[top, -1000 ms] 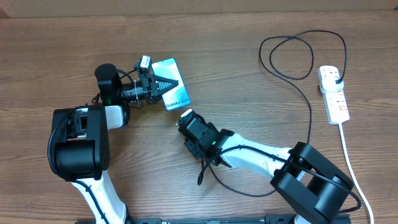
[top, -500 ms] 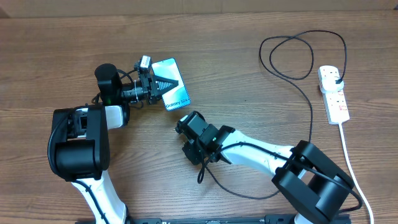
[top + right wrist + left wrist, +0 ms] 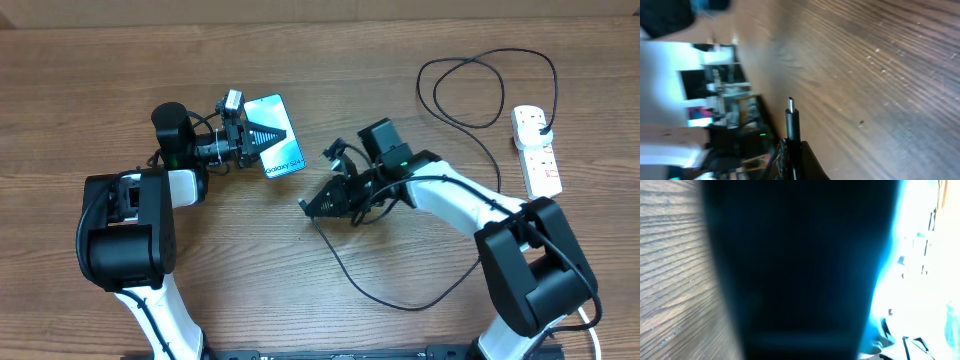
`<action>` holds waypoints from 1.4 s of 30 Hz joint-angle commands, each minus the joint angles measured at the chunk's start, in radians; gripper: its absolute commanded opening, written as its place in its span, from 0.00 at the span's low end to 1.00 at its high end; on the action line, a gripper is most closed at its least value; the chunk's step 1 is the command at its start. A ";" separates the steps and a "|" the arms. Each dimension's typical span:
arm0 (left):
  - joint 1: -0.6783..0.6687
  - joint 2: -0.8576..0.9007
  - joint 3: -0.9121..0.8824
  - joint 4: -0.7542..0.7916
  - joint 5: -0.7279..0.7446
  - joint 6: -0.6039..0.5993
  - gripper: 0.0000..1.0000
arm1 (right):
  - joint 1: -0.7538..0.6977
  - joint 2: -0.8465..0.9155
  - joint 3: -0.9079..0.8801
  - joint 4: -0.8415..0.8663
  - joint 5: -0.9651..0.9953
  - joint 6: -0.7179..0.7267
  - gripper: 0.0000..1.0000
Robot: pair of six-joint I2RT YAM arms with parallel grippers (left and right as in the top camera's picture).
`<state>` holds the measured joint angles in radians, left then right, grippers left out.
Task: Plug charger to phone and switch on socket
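Right tool (image 3: 308, 205) grips charger (image 3: 792, 124) tip, visible from its wrist and overhead; phone (image 3: 285, 152) near ahead, clamped in left tool (image 3: 274, 133), probably blacking out that wrist view.

We see a grained, matt wooden table (image 3: 100, 60). The phone (image 3: 277, 143) has a glossy screen. The charger (image 3: 792, 126) is matt black plastic with a metal tip; the socket (image 3: 538, 152) is smooth white plastic.

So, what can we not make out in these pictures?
- Phone charging port: too small overhead; the left wrist view is filled by a dark blur.
- Socket switches, on or off: too small overhead.
- Right tool: mostly cut off by the bottom edge in the right wrist view, below the charger tip.
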<state>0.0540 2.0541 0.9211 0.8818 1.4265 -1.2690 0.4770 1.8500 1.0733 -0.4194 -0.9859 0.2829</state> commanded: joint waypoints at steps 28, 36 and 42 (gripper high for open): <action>-0.064 -0.004 -0.002 0.007 -0.119 -0.185 0.04 | -0.098 -0.010 0.004 0.240 -0.186 0.239 0.04; -0.064 -0.004 -0.002 0.013 -0.122 -0.198 0.04 | -0.098 -0.010 0.004 0.304 -0.176 0.295 0.04; -0.064 -0.004 -0.002 0.013 -0.122 -0.198 0.05 | -0.098 -0.009 0.004 0.307 -0.175 0.298 0.04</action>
<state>-0.0090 2.0541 0.9211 0.8825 1.3041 -1.4616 0.3809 1.8500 1.0733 -0.1150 -1.1629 0.5667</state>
